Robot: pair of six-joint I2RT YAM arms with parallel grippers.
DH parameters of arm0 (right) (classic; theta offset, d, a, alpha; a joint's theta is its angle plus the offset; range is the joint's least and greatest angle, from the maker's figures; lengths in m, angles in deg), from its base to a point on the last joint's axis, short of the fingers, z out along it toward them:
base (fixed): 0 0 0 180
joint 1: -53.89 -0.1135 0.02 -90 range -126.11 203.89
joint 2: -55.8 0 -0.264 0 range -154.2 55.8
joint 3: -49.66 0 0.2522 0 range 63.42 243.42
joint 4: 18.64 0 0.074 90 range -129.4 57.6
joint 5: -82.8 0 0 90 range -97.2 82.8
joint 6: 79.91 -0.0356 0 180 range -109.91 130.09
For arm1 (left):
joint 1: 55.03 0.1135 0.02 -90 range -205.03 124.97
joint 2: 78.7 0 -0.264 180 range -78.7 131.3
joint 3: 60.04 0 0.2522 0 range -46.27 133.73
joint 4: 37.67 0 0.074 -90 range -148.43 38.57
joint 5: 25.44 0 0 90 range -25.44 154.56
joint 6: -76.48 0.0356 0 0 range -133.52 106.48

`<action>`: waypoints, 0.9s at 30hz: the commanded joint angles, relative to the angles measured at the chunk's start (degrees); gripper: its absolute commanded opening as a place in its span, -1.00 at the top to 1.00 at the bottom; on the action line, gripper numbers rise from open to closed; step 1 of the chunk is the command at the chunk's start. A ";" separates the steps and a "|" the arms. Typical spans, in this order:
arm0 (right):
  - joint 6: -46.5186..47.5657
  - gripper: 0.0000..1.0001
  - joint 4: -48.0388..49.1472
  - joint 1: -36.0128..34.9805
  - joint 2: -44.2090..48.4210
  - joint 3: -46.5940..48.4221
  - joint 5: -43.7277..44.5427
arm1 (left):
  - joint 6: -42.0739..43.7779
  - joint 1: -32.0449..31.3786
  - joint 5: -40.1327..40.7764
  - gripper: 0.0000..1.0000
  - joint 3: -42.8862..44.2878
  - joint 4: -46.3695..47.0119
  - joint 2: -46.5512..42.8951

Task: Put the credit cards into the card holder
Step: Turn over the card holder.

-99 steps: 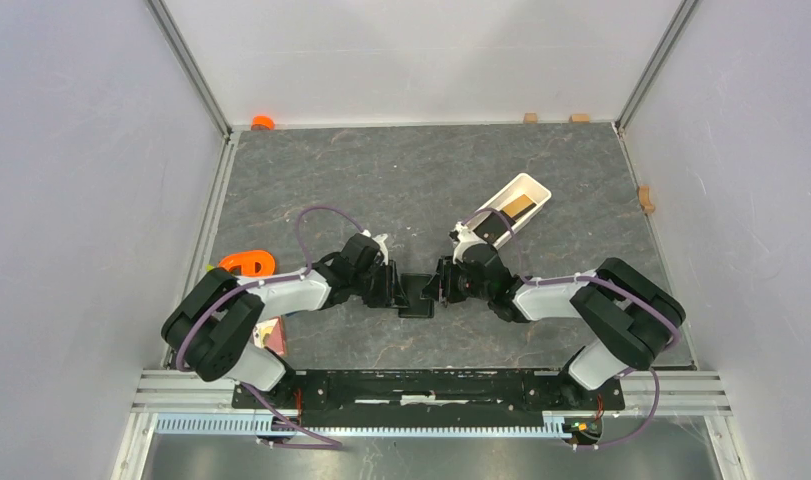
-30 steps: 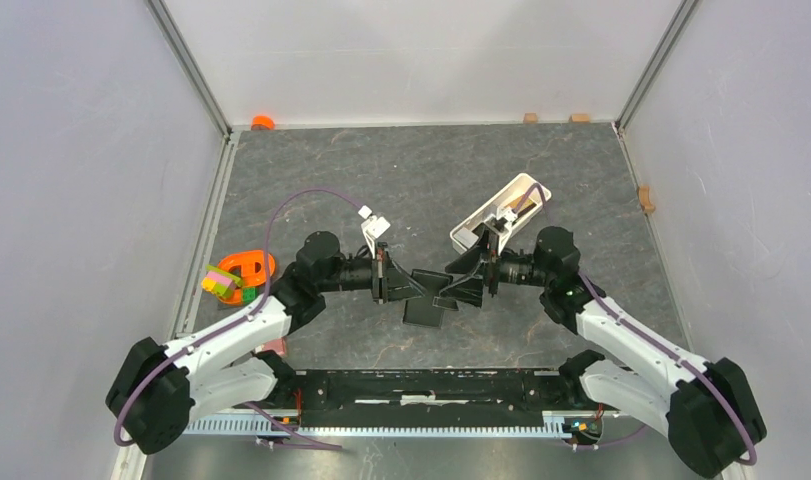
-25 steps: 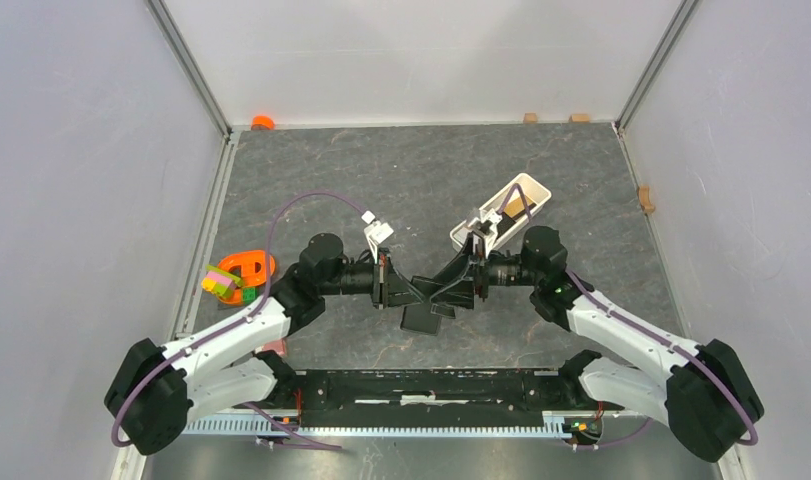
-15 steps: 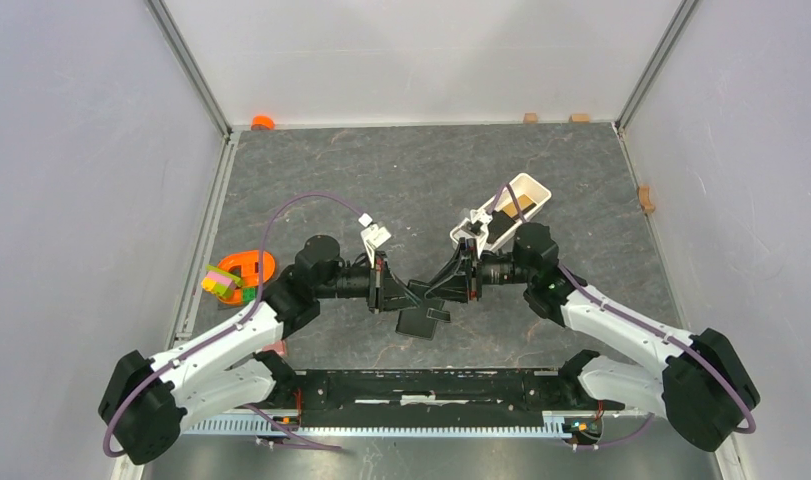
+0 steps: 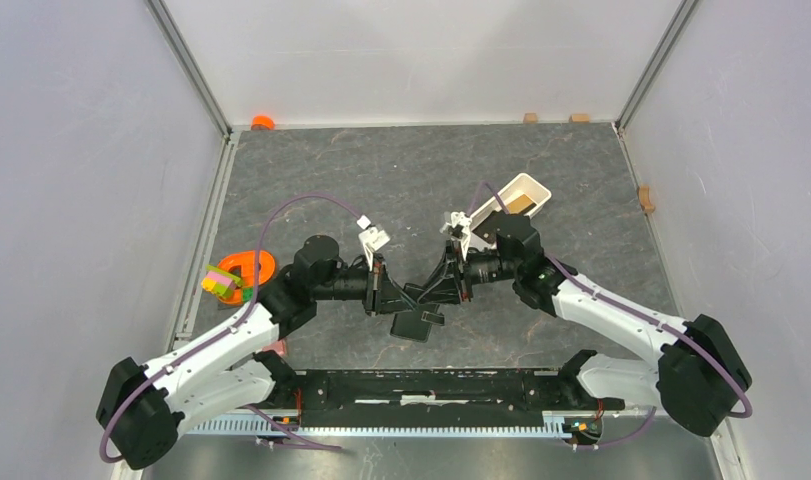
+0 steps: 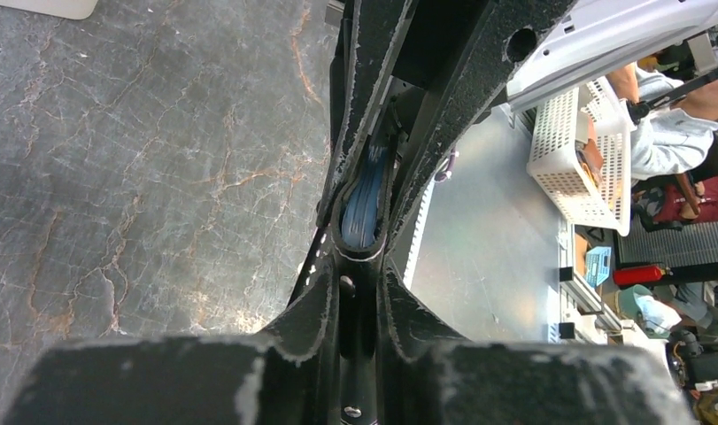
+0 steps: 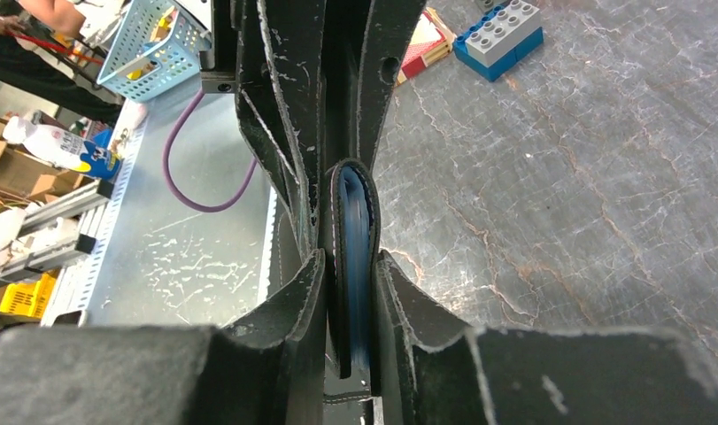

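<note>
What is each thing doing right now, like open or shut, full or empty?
card holder: folded nearly shut, pinched between both grippers.
bluish plastic sleeves: tucked inside the card holder.
left gripper: shut on the card holder.
right gripper: shut on the card holder.
white tray: upright on the table, with a tan card in it.

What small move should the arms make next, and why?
Probably the right gripper lets go, while the left gripper holds the card holder: only bluish plastic sleeves show inside, and a tan card seems to wait in the white tray.
</note>
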 commanded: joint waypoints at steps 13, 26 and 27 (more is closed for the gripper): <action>28.71 1.00 -6.73 -8.11 13.99 0.16 53.32 | -26.05 9.77 20.81 -0.91 9.65 -17.68 -5.56; 56.31 1.00 7.22 -41.02 12.94 -1.14 87.55 | -43.02 12.67 18.35 -1.00 10.82 -17.09 -2.79; 58.45 1.00 8.68 -42.80 11.54 -1.05 89.68 | -44.19 12.73 18.35 -1.00 10.35 -16.52 -3.06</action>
